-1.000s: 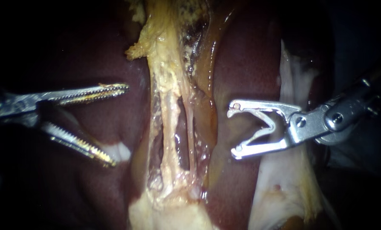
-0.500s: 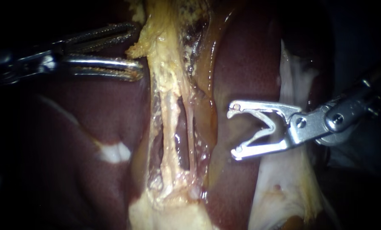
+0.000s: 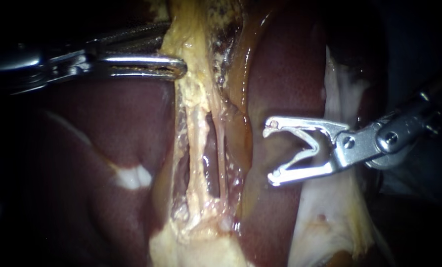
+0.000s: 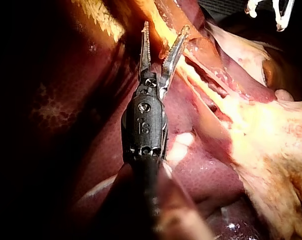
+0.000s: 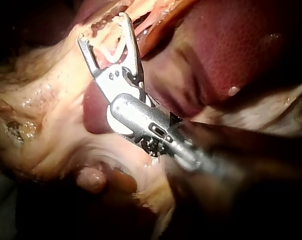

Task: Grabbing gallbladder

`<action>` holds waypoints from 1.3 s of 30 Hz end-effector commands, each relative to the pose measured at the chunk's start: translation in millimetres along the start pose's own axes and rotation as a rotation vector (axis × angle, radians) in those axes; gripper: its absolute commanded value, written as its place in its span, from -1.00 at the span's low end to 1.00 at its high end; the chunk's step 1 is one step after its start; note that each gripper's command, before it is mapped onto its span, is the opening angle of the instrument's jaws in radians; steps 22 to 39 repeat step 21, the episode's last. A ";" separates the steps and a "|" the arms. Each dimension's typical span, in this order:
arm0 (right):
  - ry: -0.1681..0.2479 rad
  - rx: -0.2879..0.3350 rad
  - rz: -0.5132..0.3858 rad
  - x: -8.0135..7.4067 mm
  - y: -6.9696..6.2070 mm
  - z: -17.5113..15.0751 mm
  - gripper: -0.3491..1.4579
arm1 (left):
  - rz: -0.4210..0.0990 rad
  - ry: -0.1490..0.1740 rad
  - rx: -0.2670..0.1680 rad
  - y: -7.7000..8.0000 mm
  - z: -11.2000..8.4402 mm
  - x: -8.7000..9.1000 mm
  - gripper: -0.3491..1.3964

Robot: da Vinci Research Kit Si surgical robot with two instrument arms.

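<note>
The dark red liver [image 3: 107, 128] is the ground for everything here and fills the endoscope view from 7 to 2 o'clock. It is glossy, with one small white patch [image 3: 132, 176] toward 8 o'clock. Beyond it the edges fall into darkness, and no worktop or room can be made out. A pale, whitish flap of tissue [image 3: 330, 212] lies over the liver from 3 down to 5 o'clock.

The gallbladder [image 3: 191, 29] shows as ragged, yellowish tissue at 12 o'clock. It narrows downward through the centre into two thin pale tubes [image 3: 197, 143] with a dark slit between them, then widens again into yellow tissue at 6 o'clock.

The left instrument [image 3: 176, 48] comes in at 10 o'clock. Its jaws are moderately spread and straddle the gallbladder's left edge. The left wrist view [image 4: 165, 26] shows a yellow strand lying in the gap between them, not clamped.

The right instrument [image 3: 270, 152] enters from 3 o'clock. Its jaws gape wide and hold an open, V-shaped white clip, and they sit over the liver just right of the yellow strip. In the right wrist view [image 5: 103, 27] they likewise stand apart, over pale tissue.
</note>
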 end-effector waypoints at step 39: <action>0.000 0.001 0.000 0.0 0.0 -0.2 0.02 | -0.085 0.066 -0.017 0.9 -1.3 0.6 -1.00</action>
